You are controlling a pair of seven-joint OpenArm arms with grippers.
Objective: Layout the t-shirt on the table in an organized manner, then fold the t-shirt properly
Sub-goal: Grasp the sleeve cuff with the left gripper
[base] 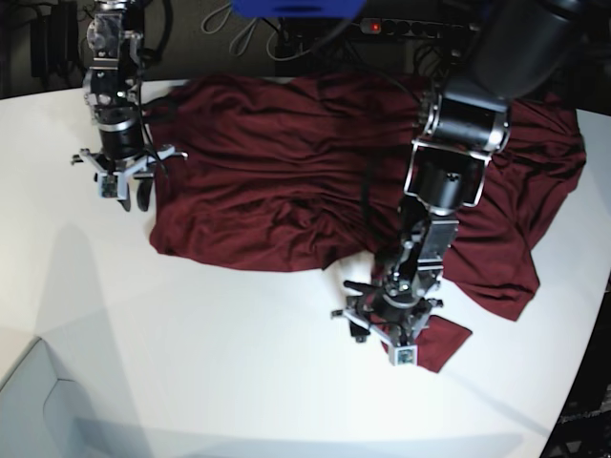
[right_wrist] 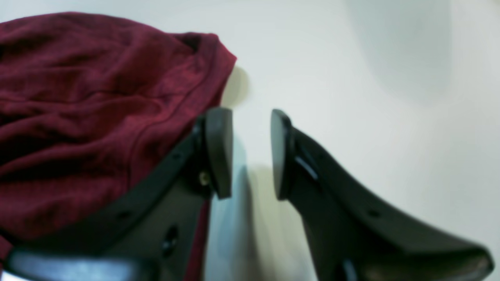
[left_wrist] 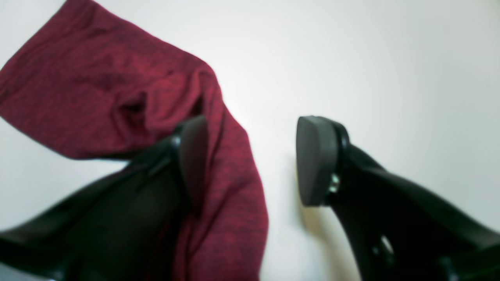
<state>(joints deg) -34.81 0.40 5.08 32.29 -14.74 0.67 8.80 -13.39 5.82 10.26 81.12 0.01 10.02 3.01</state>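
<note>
The dark maroon t-shirt [base: 286,162] lies wrinkled across the far half of the white table [base: 191,363]. My left gripper [base: 382,334] is open, low over the shirt's front right part, next to a sleeve [base: 441,342]. In the left wrist view a strip of the shirt [left_wrist: 234,187] lies between the fingers [left_wrist: 317,160] of the left gripper [left_wrist: 254,160], against the left one, not pinched. My right gripper [base: 129,196] is at the shirt's left edge. In the right wrist view the right gripper [right_wrist: 249,154] is open by a narrow gap over bare table, with the shirt's hem [right_wrist: 78,117] just to its left.
Cables and a power strip [base: 410,27] lie behind the table's far edge, with a blue object [base: 296,8] at the top. The table's curved edge [base: 597,324] runs down the right, with dark floor beyond it. The near half of the table is bare white.
</note>
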